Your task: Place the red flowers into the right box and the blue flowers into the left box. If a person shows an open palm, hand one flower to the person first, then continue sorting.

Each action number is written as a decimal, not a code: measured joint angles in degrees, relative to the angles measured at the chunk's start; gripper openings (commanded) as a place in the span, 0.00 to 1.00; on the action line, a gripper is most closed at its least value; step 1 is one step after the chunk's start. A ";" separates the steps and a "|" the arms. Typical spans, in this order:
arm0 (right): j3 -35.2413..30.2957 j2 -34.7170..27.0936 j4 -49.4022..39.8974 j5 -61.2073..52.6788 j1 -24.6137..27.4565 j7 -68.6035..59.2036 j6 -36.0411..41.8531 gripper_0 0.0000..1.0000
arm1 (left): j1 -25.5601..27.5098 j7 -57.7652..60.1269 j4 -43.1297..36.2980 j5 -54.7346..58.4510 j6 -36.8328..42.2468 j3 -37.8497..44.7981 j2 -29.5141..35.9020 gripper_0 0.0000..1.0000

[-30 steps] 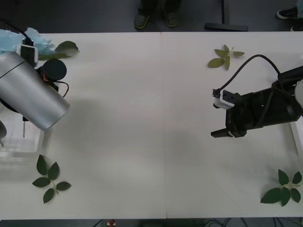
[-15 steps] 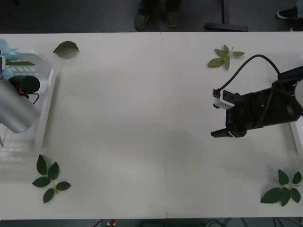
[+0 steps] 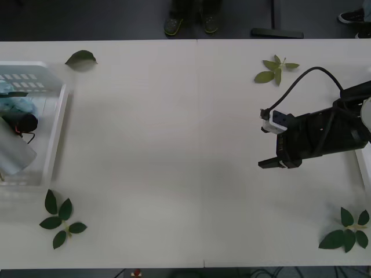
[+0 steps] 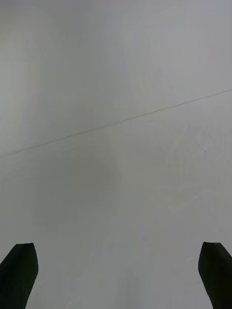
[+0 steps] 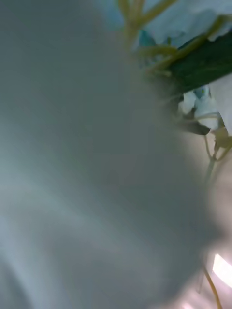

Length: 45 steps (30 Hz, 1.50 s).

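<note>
Front view, from the left: one left box (image 3: 53, 124) with one blue flower (image 3: 17, 105) inside beside the left arm, fingers hidden, four leaf sprigs, then one right gripper (image 3: 268, 147), fingers apart, over the table (image 3: 174, 145).

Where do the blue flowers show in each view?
Front view: the blue flowers lie at the far left, inside the left box, beside the left arm.
Left wrist view: the blue flowers are close up, just ahead of the camera.
Right wrist view: faces the table instead.
Shared landmark: the flowers' dark green leaf.
</note>
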 measured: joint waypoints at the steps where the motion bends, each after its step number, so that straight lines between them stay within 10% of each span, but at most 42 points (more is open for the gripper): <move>1: 0.00 0.00 0.00 0.00 0.00 0.00 0.00 0.97 | 0.00 0.04 0.69 -0.08 -0.58 -0.74 0.00 0.00; 12: 0.00 0.00 0.00 0.00 0.00 0.00 0.00 0.97 | 0.00 9.90 6.82 -1.39 -5.99 -5.83 -1.87 0.04; 16: 0.00 0.00 0.00 0.00 0.00 0.00 0.00 0.97 | 0.00 9.90 6.76 -2.79 -4.37 -4.91 -3.48 0.58; 25: 0.00 0.00 0.00 0.00 0.00 0.00 0.00 0.97 | 0.00 8.54 5.18 -2.82 -3.16 -4.87 -3.82 1.00; 45: 0.00 0.00 0.00 0.00 0.00 0.00 0.00 0.97 | 0.00 -15.53 -3.46 4.77 6.50 -0.03 -3.82 1.00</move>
